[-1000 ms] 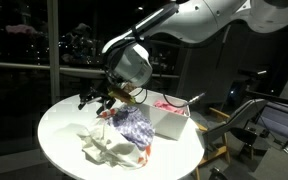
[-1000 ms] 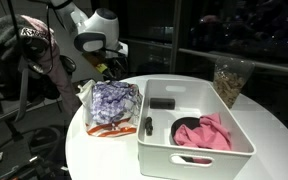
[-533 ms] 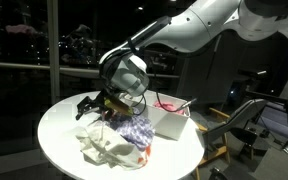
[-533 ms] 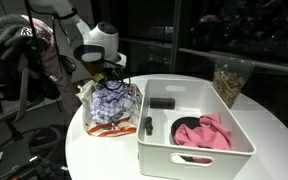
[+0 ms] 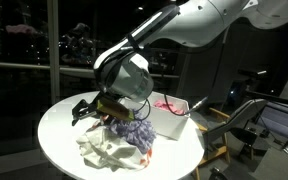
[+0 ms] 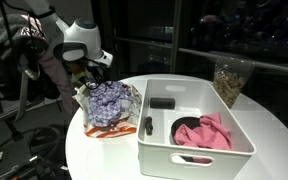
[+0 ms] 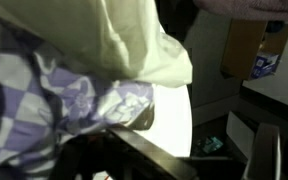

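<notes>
Dark room, glass wall behind with reflections. Round white desk in both exterior views.

White robot arm reaches down over the desk's cloth side. Jaws stand apart with nothing between them, low over the edge of the cloth heap; contact with the fabric cannot be told.

White rectangular bin sits on the desk just beside the heap, also seen in an exterior view.

Heap: purple-and-white checked cloth crumpled on top, nearest the jaws, with a cream cloth spread under and beside it. Wrist view is very close, with cream cloth over checked cloth.

Pink cloth bunched in the bin's near corner. Clear jar with brownish contents behind the bin. Small black block on the bin floor.
</notes>
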Robot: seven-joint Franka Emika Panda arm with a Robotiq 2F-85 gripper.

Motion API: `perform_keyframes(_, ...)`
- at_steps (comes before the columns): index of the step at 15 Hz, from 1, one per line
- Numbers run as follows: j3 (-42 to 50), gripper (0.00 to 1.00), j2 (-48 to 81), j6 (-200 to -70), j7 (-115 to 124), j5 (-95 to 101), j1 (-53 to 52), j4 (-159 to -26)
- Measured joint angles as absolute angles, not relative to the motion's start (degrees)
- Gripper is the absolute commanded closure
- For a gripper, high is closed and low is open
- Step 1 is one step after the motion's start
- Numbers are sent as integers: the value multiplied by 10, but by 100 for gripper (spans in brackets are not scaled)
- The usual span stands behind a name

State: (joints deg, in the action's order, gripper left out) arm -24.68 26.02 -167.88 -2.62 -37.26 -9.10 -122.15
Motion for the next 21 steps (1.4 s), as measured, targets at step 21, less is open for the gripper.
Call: perform_keyframes(21, -95, 0, 150, -1668, 273, -118, -206, -1298)
